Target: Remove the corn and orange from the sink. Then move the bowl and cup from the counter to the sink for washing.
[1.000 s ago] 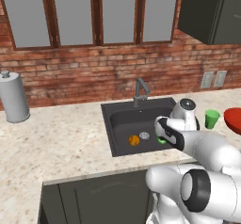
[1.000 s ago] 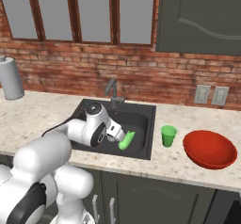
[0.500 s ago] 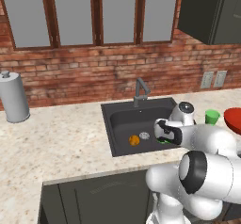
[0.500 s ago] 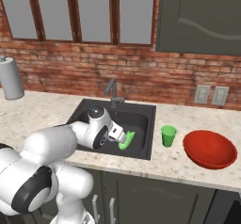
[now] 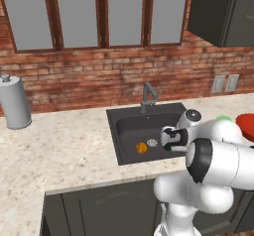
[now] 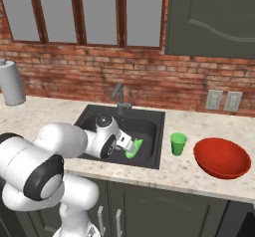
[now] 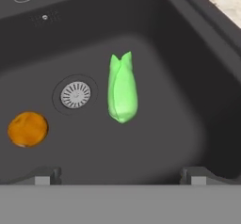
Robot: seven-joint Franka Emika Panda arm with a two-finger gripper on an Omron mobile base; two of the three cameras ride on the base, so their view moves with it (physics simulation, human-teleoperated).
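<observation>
Over the last second the arm has folded in closer over the sink [image 5: 130, 126], bringing the gripper [image 7: 120, 173] above the basin with its jaws spread wide and empty; nothing has been lifted yet, so the task is at its first pick. The bowl [image 6: 222, 157] and cup [image 6: 178, 143] wait on the worktop [image 6: 199, 169]. The orange [image 7: 28, 129] lies beside the drain [image 7: 75, 94]. The corn [image 7: 122, 87] rests on the basin floor on the drain's other side, its long axis running away from the hand, split tip pointing toward the faucet [image 5: 148, 95] side.
</observation>
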